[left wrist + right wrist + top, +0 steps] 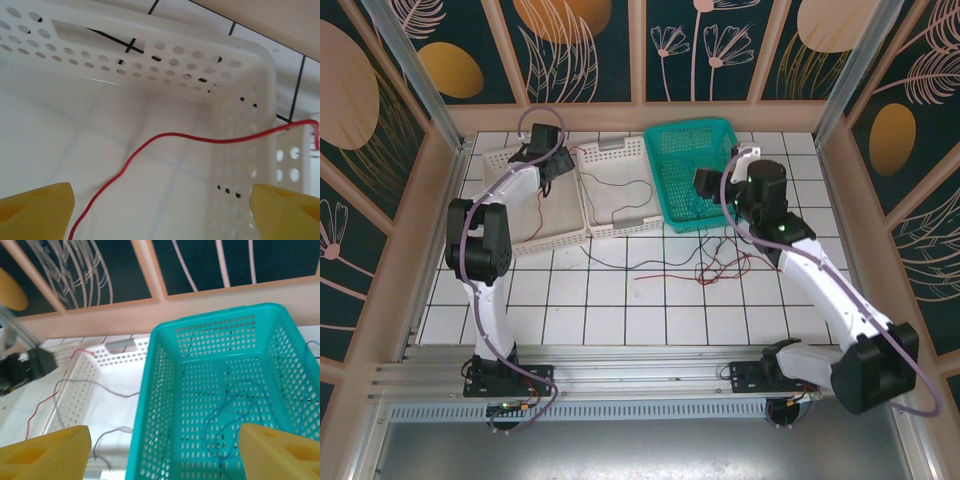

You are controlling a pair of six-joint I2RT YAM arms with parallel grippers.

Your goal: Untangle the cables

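White-tiled table (570,310), and the sorting looks about half done.
Cables first: a red cable (165,135) lies in the far-left white basket (150,55), its end draped over the right wall. A dark cable (620,184) sits in the middle basket (610,152), and a blue cable (220,415) curls in the teal basket (210,332) on the right. Left to do: a loose red cable (720,270) and a black cable (640,264) cross on the tiles just near of the baskets, apparently tangled. Left gripper (160,215) hangs over the white basket, fingers spread wide, nothing held. Right gripper (162,452) hovers over the teal basket, released and empty too. My guess is that the red cable in the far-left basket comes next.
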